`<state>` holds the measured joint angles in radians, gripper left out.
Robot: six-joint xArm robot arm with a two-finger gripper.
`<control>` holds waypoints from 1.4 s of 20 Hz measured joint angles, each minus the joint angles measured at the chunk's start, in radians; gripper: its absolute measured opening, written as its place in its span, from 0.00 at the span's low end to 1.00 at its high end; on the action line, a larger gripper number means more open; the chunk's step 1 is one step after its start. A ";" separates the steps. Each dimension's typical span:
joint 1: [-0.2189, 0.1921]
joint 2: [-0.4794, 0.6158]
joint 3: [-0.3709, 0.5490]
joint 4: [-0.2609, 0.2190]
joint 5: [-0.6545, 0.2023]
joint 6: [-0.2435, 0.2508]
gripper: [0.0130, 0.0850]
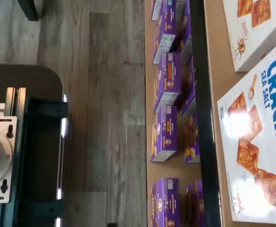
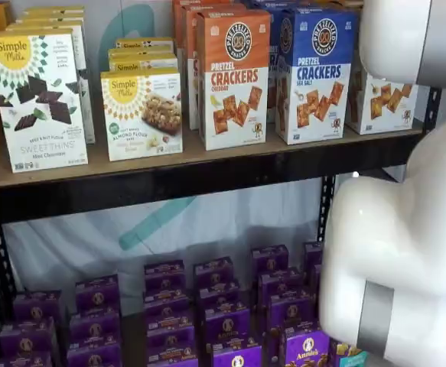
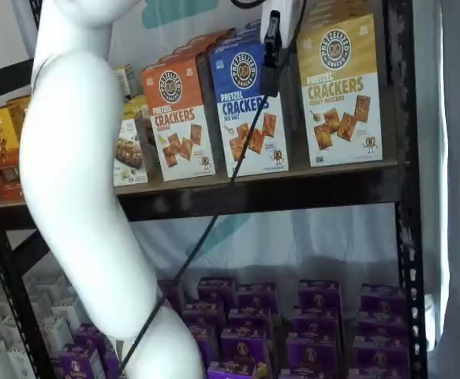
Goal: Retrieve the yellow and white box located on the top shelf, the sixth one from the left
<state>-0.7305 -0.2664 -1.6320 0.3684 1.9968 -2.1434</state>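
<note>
Yellow and white box (image 3: 342,91) stands upright on the top shelf (image 3: 293,189), just right of the blue box (image 3: 249,106). My gripper (image 3: 271,55) hangs near the blue box; I cannot tell its finger state.

The top shelf (image 3: 293,189), a brown wooden board with a black front rail, is seen in both shelf views. On it are stood, side by side, the white Simple Mills boxes (image 2: 39,99), the orange box (image 2: 234,76), the blue box (image 3: 249,106) and the yellow and white box (image 3: 340,91). On the lower level (image 1: 175,169), purple boxes (image 2: 226,325) are set in rows.
</note>
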 joint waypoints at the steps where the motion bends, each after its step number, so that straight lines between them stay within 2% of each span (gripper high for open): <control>1: 0.009 0.000 -0.004 -0.021 0.002 0.000 1.00; 2: 0.040 -0.001 -0.014 -0.087 0.009 -0.003 1.00; 3: 0.055 -0.006 -0.017 -0.125 0.014 -0.004 1.00; 4: 0.060 -0.014 -0.014 -0.146 0.019 -0.006 1.00; 7: 0.058 -0.030 -0.004 -0.154 0.023 -0.010 1.00; 10: 0.035 -0.045 0.004 -0.121 0.013 -0.016 1.00; 13: 0.005 -0.070 0.023 -0.071 -0.043 -0.024 1.00; 16: -0.004 -0.067 0.004 -0.055 -0.071 -0.026 1.00; 22: -0.045 -0.038 -0.060 0.043 -0.109 -0.016 1.00; 28: -0.057 -0.019 -0.086 0.102 -0.165 -0.006 1.00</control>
<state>-0.7871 -0.2853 -1.7181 0.4705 1.8318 -2.1491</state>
